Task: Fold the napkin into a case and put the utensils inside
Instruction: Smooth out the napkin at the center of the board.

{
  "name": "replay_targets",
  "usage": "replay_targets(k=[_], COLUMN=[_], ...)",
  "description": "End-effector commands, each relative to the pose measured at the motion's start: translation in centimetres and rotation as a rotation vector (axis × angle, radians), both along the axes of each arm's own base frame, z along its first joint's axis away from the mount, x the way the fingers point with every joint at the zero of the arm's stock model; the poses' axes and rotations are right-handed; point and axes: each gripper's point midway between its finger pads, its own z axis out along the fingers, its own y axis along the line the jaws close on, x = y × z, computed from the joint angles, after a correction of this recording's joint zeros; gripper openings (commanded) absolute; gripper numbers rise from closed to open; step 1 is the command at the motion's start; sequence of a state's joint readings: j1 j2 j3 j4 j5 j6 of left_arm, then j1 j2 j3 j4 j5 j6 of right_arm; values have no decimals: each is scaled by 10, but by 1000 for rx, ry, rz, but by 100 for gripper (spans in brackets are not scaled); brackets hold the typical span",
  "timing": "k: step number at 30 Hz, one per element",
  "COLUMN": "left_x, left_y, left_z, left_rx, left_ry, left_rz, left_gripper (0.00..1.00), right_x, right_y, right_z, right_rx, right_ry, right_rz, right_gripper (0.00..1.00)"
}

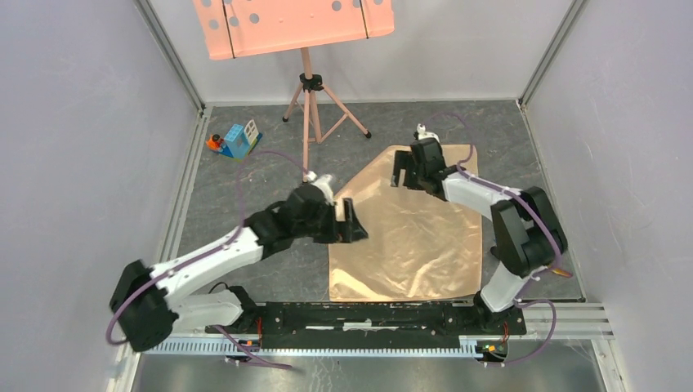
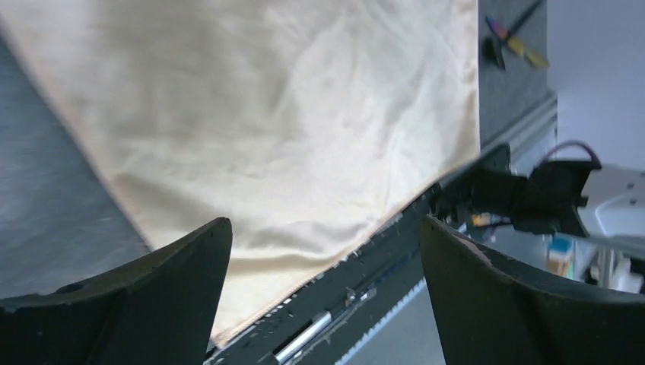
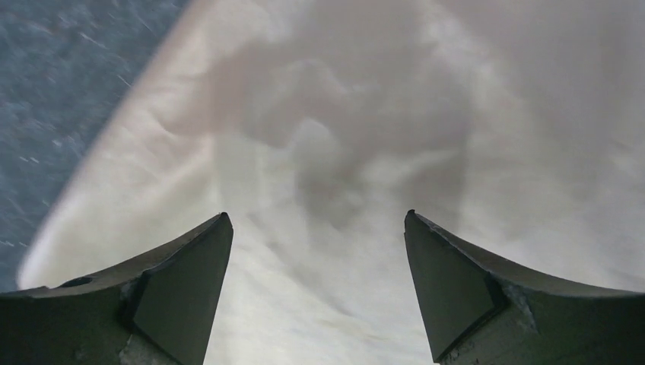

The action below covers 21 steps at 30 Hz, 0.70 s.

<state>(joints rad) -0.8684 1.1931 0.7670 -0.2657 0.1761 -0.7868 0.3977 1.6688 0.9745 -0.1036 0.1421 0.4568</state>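
We see left fingers (image 1: 355,222) spread wide, nothing held, at left edge of napkin (image 1: 409,245). Our right fingers (image 1: 404,170) equally wide, empty, above far diagonal edge. Napkin lies spread on surface (image 1: 245,188), right of centre. We judge it light, limp, slippery: pinch at corner or hem, low, else cloth slides. Utensils (image 2: 516,44) on surface just off napkin edge. Surface grey, mottled. Music stand (image 1: 306,90) and toy blocks (image 1: 237,140) at back; walls (image 1: 73,122) close.

My bench sits boxed in by pale grey walls (image 1: 82,122) with aluminium posts (image 1: 172,57) at the far corners. The floor is a dark grey speckled mat (image 1: 392,122). At the back stands my salmon-pink perforated music stand (image 1: 294,28) on its tripod (image 1: 309,106), with a small toy block house (image 1: 237,140) to its left. The light is even and soft.
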Motion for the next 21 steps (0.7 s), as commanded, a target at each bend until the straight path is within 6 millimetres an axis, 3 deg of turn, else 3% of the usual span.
replay_targets(k=[1,7,12,21], left_x=[16,17,19,27], left_y=[70,108,145,172], left_z=[-1,5,8,68], left_rx=[165,174,212,179], left_ry=[-85,-125,-145,-317], left_rz=[141,270,467,565], left_gripper=[99,100,100,100], right_x=[26,44,52,63], right_y=[51,80,95,102], right_z=[6,11,0,-26], right_rx=[152,1,-128,-247], right_ry=[29,-28,-7,-38], right_rz=[-138,-301,-350,-352], right_gripper=[90,97,98,98])
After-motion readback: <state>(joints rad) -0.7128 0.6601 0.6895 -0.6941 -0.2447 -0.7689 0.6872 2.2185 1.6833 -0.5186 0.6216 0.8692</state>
